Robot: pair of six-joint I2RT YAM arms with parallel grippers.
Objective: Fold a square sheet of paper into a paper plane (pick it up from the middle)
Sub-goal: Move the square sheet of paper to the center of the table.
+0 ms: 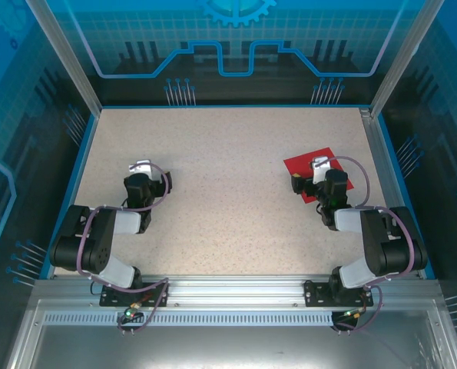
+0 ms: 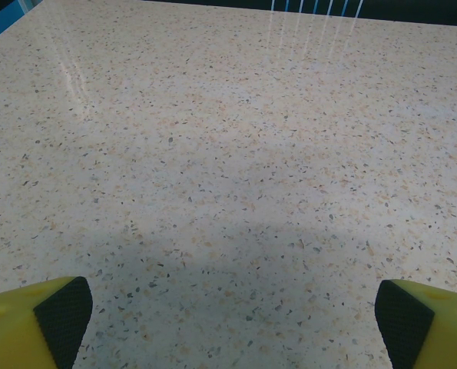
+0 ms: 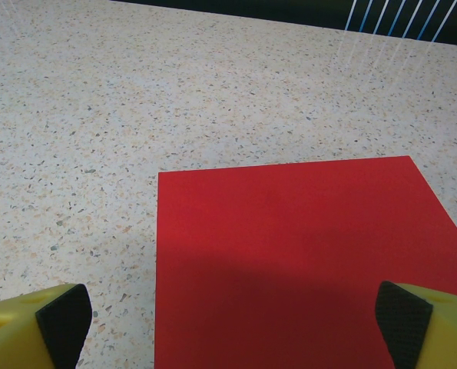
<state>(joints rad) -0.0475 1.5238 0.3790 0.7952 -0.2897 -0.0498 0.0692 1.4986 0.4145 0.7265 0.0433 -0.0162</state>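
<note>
The square sheet of paper point(image 1: 303, 166) point(image 3: 305, 254) is bright red and lies flat and unfolded on the speckled table at the right. My right gripper point(image 1: 318, 164) point(image 3: 232, 323) hovers over it, open wide, its black pads point(image 3: 63, 319) far apart; the left pad stands over bare table, the right over the paper's near right part. Nothing is held between them. My left gripper point(image 1: 142, 167) point(image 2: 232, 323) is open over bare table at the left, far from the paper, with its pads point(image 2: 63, 315) spread and nothing between them.
The speckled tabletop point(image 1: 228, 192) is bounded by a blue rim and a transparent blue enclosure with metal posts point(image 1: 63, 54). A metal rail point(image 1: 236, 288) carrying both arm bases runs along the near edge.
</note>
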